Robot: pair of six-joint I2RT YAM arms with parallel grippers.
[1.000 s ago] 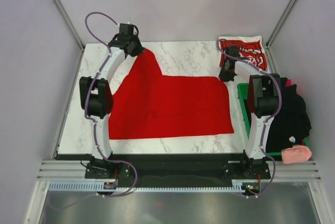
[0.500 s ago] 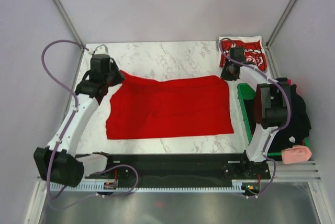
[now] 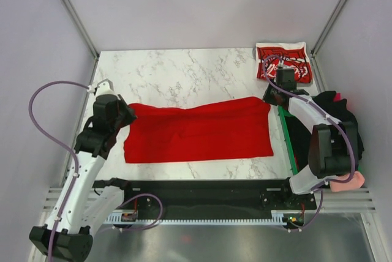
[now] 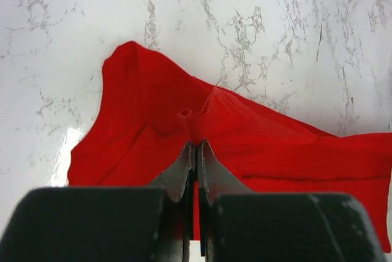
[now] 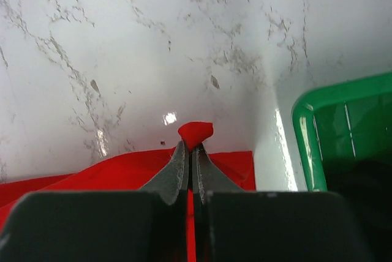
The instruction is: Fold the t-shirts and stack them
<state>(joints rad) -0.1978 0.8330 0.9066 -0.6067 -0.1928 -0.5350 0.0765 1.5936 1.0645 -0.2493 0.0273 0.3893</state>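
The plain red t-shirt [image 3: 199,130] lies across the marble table, its far edge held up off the table by both grippers. My left gripper [image 3: 125,112] is shut on its far-left edge; in the left wrist view the cloth [image 4: 257,145] bunches at the closed gripper [image 4: 196,145]. My right gripper [image 3: 269,95] is shut on the shirt's far-right corner; a red tuft [image 5: 195,132] pokes out above the closed gripper [image 5: 190,149]. The Coca-Cola t-shirt [image 3: 285,61] lies folded at the back right corner.
A green tray [image 3: 285,127] with dark clothing [image 3: 343,133] stands at the right edge; its rim shows in the right wrist view [image 5: 318,115]. A pink item [image 3: 346,180] lies at its near end. Walls enclose the table on three sides.
Both grippers have pulled the red shirt's far edge toward the near side, lifting it off the table. The left arm swung from the back left corner down the left side.
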